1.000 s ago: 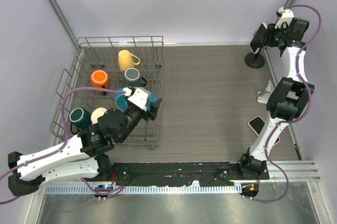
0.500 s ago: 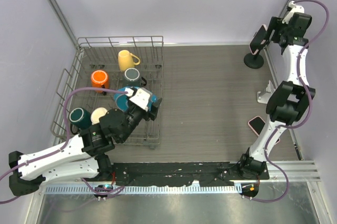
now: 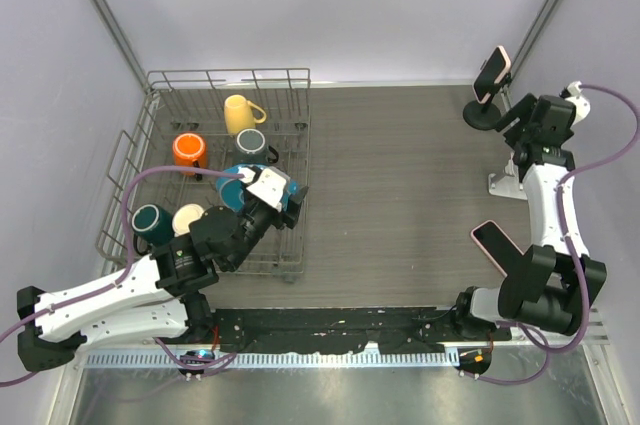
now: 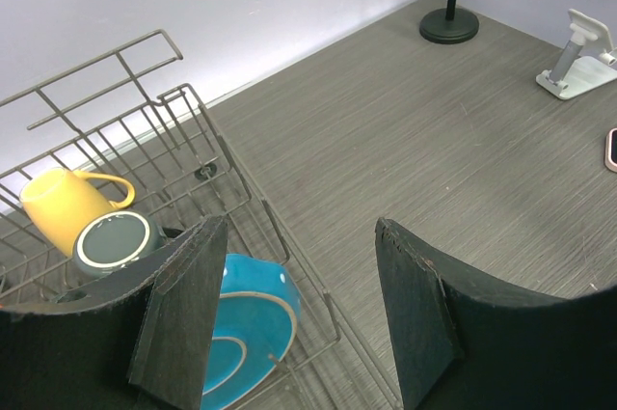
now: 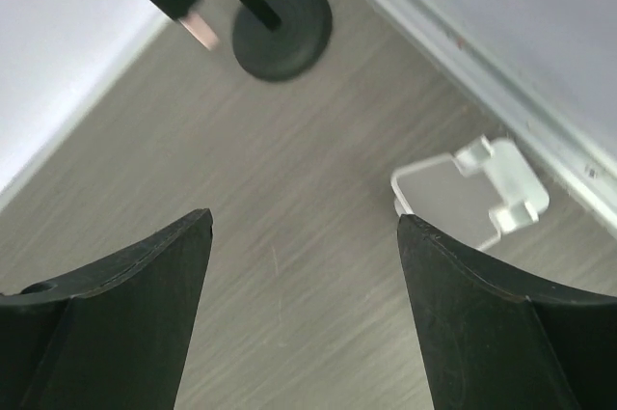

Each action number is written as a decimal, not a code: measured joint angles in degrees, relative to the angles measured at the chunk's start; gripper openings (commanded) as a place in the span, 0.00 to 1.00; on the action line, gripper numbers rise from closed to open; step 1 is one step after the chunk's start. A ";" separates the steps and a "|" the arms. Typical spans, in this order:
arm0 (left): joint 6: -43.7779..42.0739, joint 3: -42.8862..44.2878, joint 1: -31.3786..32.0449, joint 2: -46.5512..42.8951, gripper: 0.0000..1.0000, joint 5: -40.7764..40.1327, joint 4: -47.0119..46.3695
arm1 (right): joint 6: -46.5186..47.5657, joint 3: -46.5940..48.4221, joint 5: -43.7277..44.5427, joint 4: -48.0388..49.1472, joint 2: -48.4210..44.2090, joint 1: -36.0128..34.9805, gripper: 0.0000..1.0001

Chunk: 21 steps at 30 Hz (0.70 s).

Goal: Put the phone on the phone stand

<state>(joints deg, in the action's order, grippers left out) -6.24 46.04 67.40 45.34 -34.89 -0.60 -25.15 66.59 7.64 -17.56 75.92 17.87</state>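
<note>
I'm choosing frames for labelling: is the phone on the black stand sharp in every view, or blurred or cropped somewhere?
Top external: the phone is small but sharp, evenly lit. Left wrist: sharp enough, but cropped by the top edge. Right wrist: smeared and partly cut off at the top edge, with the phone stand slightly soft too.

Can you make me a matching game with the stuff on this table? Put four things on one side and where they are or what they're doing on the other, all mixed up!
Things:
1. yellow mug
2. phone stand
3. white stand
4. second phone

Places or states:
A. lies flat on the table
B. holds the phone up
C. sits in the wire rack
D. stands with nothing on it

Pairs: 1-C, 2-B, 3-D, 4-A.
</note>
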 measured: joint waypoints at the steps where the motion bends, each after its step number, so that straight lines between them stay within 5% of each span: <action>1: 0.00 0.00 0.00 0.00 0.66 0.00 0.00 | -0.94 -1.55 -0.07 0.04 -0.09 0.17 0.83; 10: 0.04 0.00 0.00 -0.02 0.66 0.02 0.00 | -3.41 -5.75 1.14 -4.33 1.73 2.47 0.83; 21: 0.28 0.00 0.00 -0.04 0.67 0.09 0.02 | 10.40 -3.74 2.34 -10.45 7.63 1.99 0.66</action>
<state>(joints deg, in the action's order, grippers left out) -5.96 46.04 67.40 45.30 -34.81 -0.58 -14.74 62.85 9.98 -28.01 83.55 19.86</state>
